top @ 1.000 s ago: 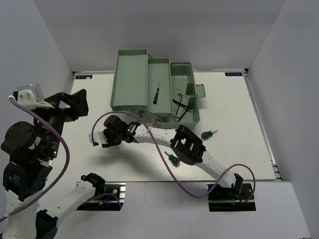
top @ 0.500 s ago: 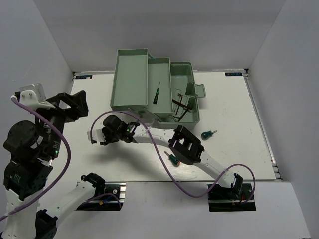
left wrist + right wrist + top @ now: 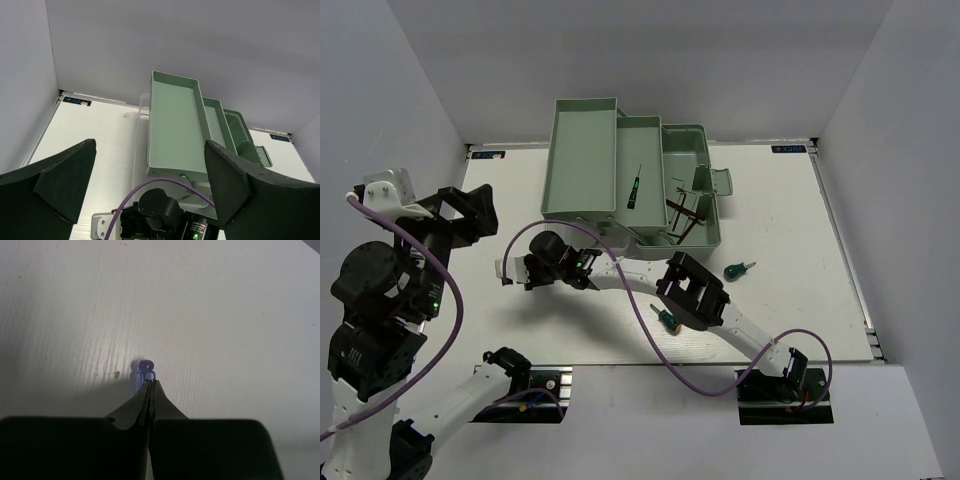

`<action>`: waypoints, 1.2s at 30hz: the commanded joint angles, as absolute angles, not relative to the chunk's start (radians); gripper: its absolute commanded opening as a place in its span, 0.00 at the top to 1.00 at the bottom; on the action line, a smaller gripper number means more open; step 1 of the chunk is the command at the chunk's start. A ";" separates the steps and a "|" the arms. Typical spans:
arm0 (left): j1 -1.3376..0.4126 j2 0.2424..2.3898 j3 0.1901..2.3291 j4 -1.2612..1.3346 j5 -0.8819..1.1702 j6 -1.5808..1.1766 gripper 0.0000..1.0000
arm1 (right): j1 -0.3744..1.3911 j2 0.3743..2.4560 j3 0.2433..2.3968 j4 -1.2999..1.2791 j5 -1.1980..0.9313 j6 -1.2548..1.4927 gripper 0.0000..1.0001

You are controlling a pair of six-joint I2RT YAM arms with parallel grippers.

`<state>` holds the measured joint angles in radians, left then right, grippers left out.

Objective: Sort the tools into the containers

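Right gripper [image 3: 150, 384]: reaching across to the left part of the white table [image 3: 790, 220], fingers pinched together on the end of a small blue-handled tool [image 3: 145, 367]. Left gripper [image 3: 150, 145]: raised at the left, fingers spread wide, holding nothing, facing the pale green toolbox [image 3: 582, 160]. A thin screwdriver [image 3: 634, 187] lies in the middle tray, with dark hex keys [image 3: 682, 212] in the compartment to its right. A green-handled screwdriver [image 3: 740, 270] and a second green-handled screwdriver [image 3: 667, 319] lie on the table, near the box.

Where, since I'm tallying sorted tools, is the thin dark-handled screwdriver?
Top view: the screwdriver lies in the toolbox's middle tray, left of the hex keys.
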<state>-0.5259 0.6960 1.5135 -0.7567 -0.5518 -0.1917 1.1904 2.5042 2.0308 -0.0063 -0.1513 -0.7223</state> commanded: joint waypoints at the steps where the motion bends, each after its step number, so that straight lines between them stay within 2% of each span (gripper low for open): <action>1: -0.538 0.683 1.509 -0.773 -0.566 -0.202 0.01 | 1.189 2.468 2.039 0.069 -0.143 -0.700 1.00; 12: -0.548 0.683 1.509 -0.782 -0.594 -0.212 0.01 | 1.198 2.554 2.069 0.109 0.028 -0.810 1.00; 19: -0.566 0.673 1.500 -0.792 -0.594 -0.221 0.01 | 1.196 2.531 2.034 0.057 0.014 -0.813 1.00; 27: -0.575 0.664 1.491 -0.782 -0.594 -0.230 0.01 | 1.184 2.370 1.893 -0.084 -0.201 -0.758 1.00; 31: -0.575 0.655 1.491 -0.782 -0.594 -0.242 0.01 | 1.187 2.321 1.806 -0.022 -0.163 -0.749 1.00; 35: -0.575 0.644 1.491 -0.782 -0.594 -0.252 0.01 | 1.183 2.327 1.882 -0.026 -0.107 -0.718 1.00; 36: -0.575 0.635 1.491 -0.782 -0.594 -0.262 0.01 | 1.178 2.322 1.929 -0.032 -0.116 -0.715 0.96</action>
